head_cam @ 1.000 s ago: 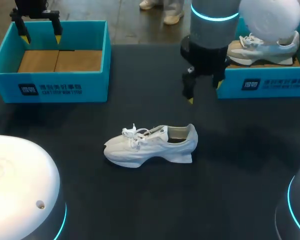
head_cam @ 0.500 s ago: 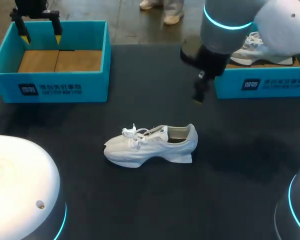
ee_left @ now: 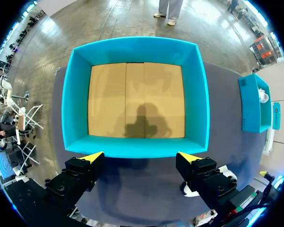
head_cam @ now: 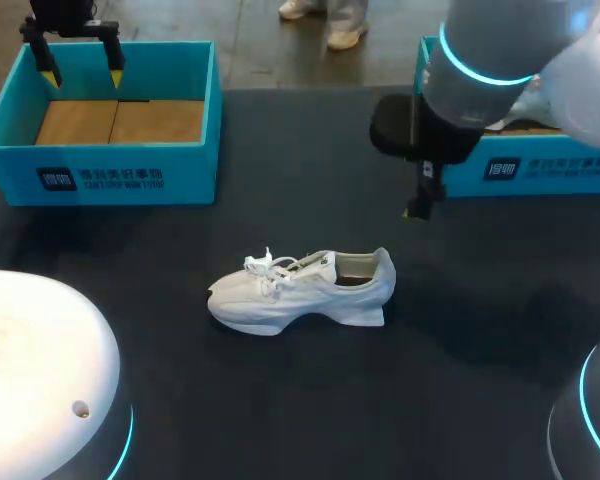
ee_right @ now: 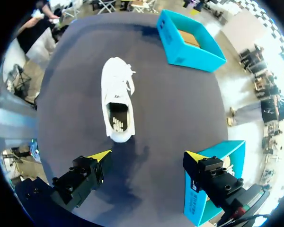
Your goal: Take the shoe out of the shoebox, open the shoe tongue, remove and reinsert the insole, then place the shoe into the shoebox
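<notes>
Your shoe (head_cam: 300, 290) is out on the surface (head_cam: 480, 330), and both hands are spread wide, holding nothing.
The shoe stands on its sole near the middle, toe toward your left, heel toward your right, outside both boxes. Beyond its heel your right hand (ee_right: 147, 156) hangs above the surface, fingers apart, touching nothing, near the right shoebox (head_cam: 540, 170). Farthest off, your left hand (head_cam: 80, 68) hovers released over the far rim of the left shoebox (head_cam: 100, 160).

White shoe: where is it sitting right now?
In the head view the white shoe stands at the middle of the table, outside the left box and right box. The right gripper hangs beyond its heel, apart.
</notes>
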You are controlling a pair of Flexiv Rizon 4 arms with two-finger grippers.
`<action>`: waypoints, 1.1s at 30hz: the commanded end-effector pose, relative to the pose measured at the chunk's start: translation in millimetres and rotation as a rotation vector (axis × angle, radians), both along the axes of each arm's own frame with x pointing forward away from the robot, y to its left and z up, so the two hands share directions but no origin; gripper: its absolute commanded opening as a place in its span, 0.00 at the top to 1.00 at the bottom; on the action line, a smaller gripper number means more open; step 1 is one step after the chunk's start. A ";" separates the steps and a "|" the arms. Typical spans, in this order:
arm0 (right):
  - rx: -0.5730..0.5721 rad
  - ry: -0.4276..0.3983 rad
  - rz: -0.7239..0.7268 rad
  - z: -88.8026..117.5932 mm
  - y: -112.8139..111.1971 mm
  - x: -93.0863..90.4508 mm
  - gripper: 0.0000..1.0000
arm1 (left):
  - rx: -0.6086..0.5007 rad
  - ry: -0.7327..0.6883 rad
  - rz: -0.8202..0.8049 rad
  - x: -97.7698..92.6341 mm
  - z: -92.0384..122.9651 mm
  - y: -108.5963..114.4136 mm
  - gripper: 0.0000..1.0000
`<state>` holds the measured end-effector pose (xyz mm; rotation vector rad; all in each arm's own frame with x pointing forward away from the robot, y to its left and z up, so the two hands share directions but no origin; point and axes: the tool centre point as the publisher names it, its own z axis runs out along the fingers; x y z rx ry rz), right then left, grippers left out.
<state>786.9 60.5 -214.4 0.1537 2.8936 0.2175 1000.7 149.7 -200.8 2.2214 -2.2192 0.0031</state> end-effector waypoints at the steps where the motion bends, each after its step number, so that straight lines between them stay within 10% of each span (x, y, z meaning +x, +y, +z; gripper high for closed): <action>1: 0.306 0.013 0.100 -10.3 -20.5 -5.9 0.00 | 0.001 0.000 0.000 -0.3 0.2 0.0 0.00; 33: 0.831 0.118 0.232 -80.6 -71.9 -31.3 0.00 | 0.001 0.000 0.000 -0.3 0.2 0.0 0.00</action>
